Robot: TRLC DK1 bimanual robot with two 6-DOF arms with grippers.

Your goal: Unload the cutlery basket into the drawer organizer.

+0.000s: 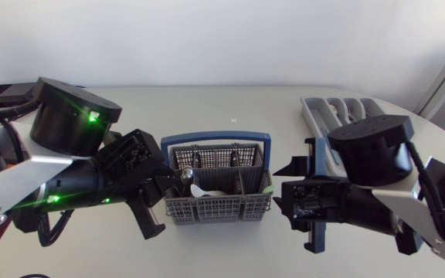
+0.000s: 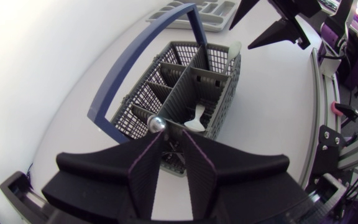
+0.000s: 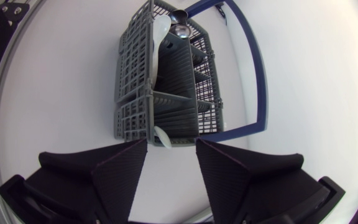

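Basket [image 1: 215, 202] sits between my grippers. Left gripper [image 2: 171, 135], fingers narrowly apart, lines up on the metal spoon [image 2: 156, 124] at its left end, nothing held. Right gripper [image 3: 171, 144] is wide open, empty, moving in on the pale green utensil at the basket's right end.

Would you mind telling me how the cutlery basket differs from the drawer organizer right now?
The cutlery basket has mesh walls and a blue handle; the drawer organizer is smooth-walled, without one. The basket stands mid-table; the organizer lies partly under the right arm. The basket holds cutlery; the organizer's visible compartments look empty. Both are grey.
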